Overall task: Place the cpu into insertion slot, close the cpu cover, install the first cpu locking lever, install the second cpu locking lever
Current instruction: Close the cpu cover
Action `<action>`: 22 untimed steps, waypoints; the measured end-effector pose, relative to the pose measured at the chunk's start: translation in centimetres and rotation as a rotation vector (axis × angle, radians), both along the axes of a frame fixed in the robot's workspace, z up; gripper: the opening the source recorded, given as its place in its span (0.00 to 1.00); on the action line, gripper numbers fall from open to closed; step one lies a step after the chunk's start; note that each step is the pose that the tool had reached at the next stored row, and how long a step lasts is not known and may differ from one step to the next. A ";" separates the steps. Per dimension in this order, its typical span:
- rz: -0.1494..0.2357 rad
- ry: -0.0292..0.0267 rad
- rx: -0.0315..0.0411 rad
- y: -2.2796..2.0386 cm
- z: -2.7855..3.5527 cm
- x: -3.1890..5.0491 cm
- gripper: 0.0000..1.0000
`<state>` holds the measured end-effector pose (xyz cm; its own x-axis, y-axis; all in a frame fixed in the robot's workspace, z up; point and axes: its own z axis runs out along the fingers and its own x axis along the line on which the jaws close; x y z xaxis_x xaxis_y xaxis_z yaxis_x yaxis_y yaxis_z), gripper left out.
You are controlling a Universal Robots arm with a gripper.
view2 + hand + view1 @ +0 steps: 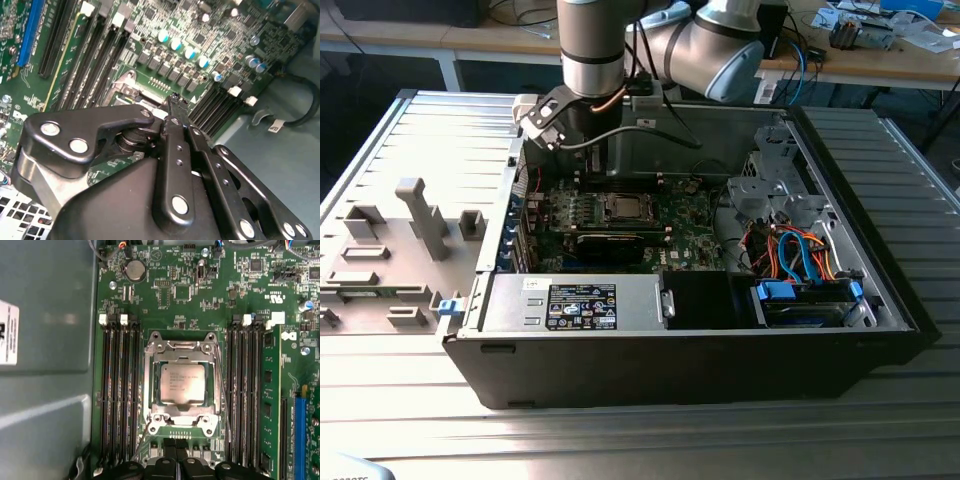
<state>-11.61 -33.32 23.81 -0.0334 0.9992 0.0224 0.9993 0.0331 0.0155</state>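
The cpu (pixel 182 383), a flat silver-grey square, lies in the insertion slot (pixel 150 347) on the green board. The cpu cover (pixel 181 413), a thin silvery frame, lies flat around the chip. A thin wire lever (pixel 223 395) runs along one side of the socket and slants away from it. Another wire lever (pixel 141 442) angles out from the opposite corner. My gripper (pixel 179 467) hangs above the board just off the socket's edge, fingers together and holding nothing. In the second wrist view the gripper (pixel 175 102) covers most of the socket. In the exterior view the gripper (pixel 588 160) stands behind the cpu (pixel 620 208).
Rows of black memory slots (pixel 117 390) flank the socket. A labelled silver-grey power-supply box (pixel 580 305) sits at the case front, a drive cage with blue and orange cables (pixel 800 260) on the exterior view's right. Grey fixtures (pixel 420 215) stand outside the case on the exterior view's left.
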 end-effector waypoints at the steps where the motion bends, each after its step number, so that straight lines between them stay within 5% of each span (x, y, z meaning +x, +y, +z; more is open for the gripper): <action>1: 0.000 0.0000 0.0000 0.00 -0.01 -0.25 0.11; 7: 0.000 0.0000 0.0000 -0.14 -0.16 -0.56 0.11; 11: 0.000 0.0023 -0.0001 -1.08 -0.17 0.88 0.11; 15: 0.000 0.0056 0.0000 -1.13 -0.49 2.02 0.11; 22: 0.000 0.0075 0.0000 -1.13 -1.24 2.20 0.11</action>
<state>-9.41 -34.45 22.57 -0.0334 0.9992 0.0226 0.9994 0.0332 0.0080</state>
